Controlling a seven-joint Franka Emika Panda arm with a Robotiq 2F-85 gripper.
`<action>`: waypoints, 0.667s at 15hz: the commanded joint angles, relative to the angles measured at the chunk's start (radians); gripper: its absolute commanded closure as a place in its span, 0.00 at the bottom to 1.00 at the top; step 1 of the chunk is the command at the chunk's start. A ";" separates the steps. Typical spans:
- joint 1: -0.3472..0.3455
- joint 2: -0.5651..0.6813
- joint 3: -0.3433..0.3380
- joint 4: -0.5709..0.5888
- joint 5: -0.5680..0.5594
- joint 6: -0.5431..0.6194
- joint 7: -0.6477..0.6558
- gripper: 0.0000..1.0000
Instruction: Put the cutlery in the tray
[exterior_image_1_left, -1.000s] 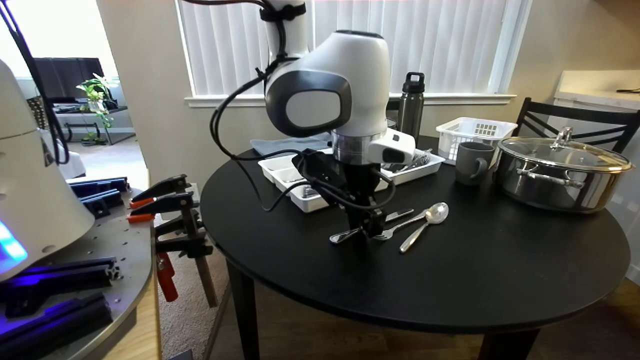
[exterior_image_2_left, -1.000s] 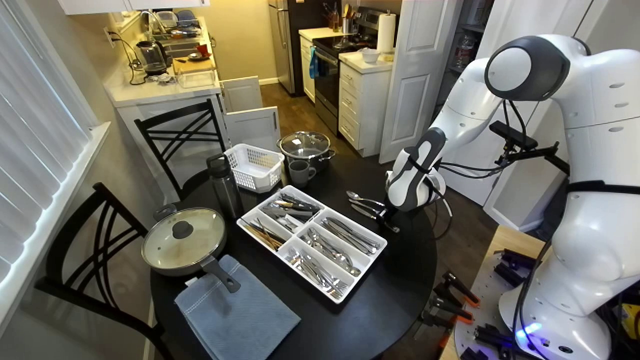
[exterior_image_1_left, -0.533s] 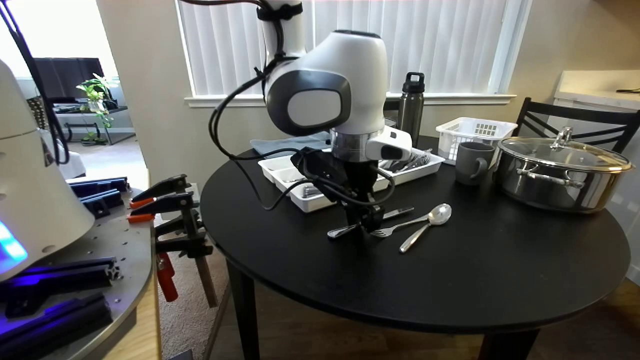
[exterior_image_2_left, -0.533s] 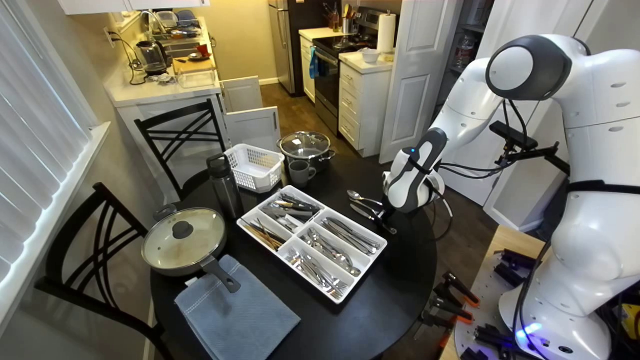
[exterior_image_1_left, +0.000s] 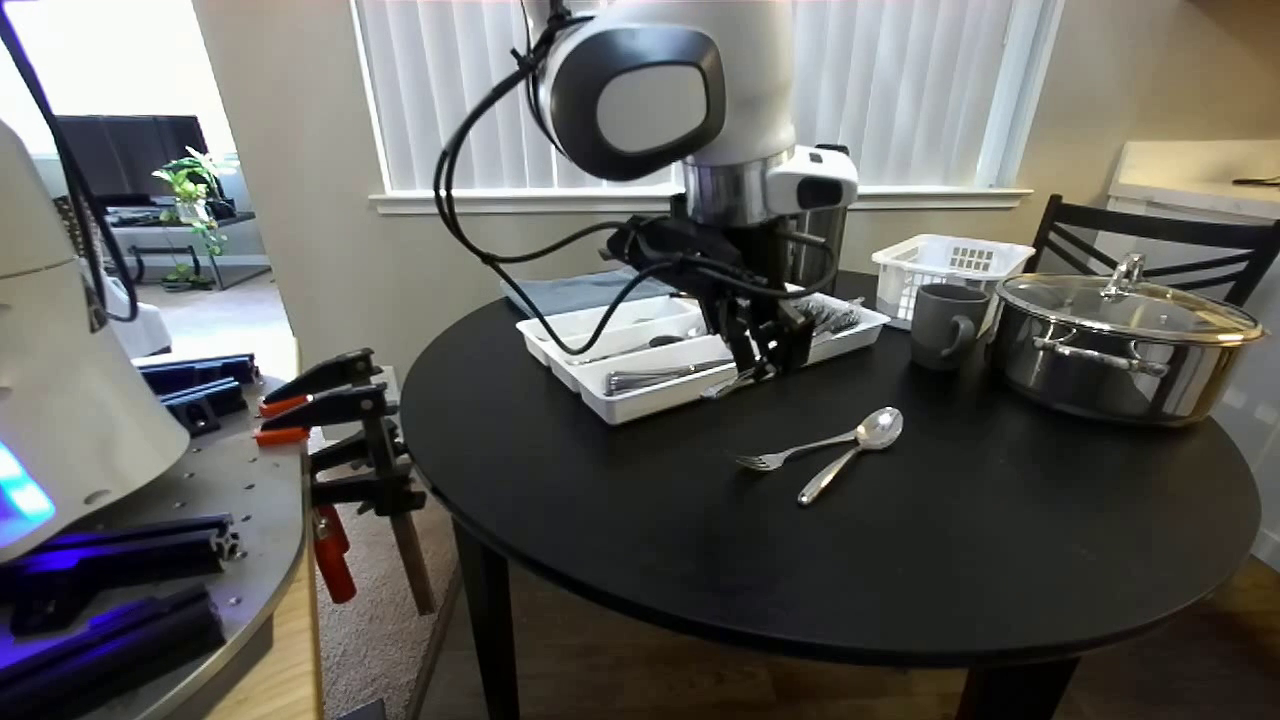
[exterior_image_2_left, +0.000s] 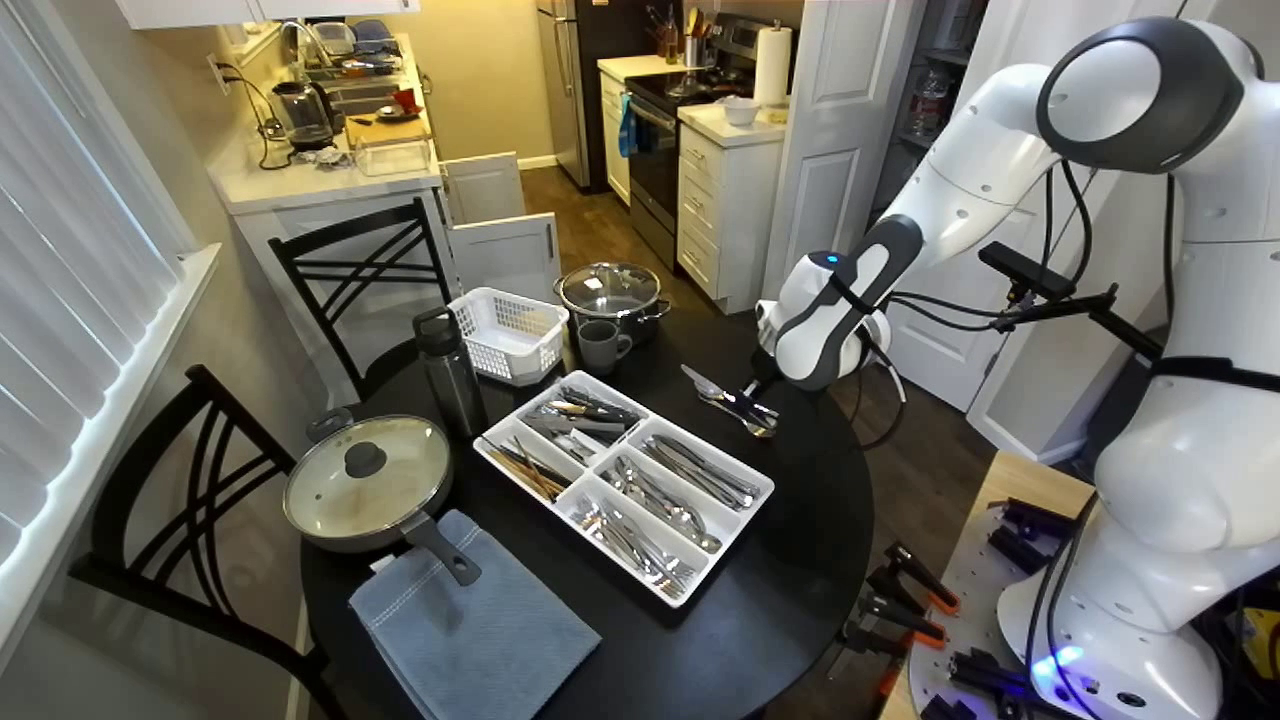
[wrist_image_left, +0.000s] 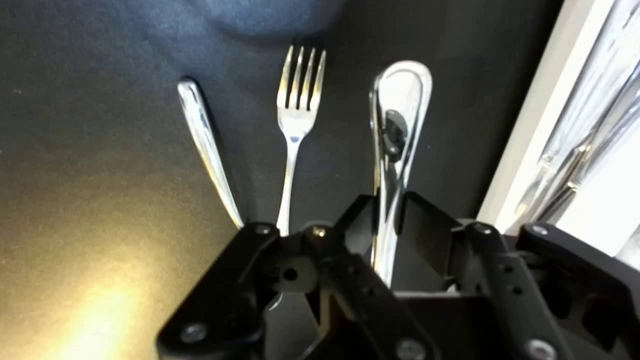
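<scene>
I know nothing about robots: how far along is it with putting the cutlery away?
Looks partly done: the tray holds sorted cutlery, though I can't tell who put it there.
In hand: the gripper pinches a knife above the table, not yet over the tray.
Left: that knife needs placing, then a fork and a spoon, both lying loose on the table.

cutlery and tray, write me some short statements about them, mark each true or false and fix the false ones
1. The gripper is closed on a knife: true.
2. A spoon and a fork lie loose on the table: true.
3. The gripper holds the fork: false; it holds the knife.
4. The divided white tray has cutlery in it: true.
5. The spoon lies inside the tray: false; it is on the table, outside the tray.
</scene>
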 joint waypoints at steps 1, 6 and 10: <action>-0.111 -0.052 0.148 -0.022 0.038 -0.099 -0.093 0.95; -0.145 -0.057 0.276 -0.015 0.207 -0.322 -0.205 0.95; -0.069 -0.089 0.224 -0.030 0.262 -0.355 -0.226 0.95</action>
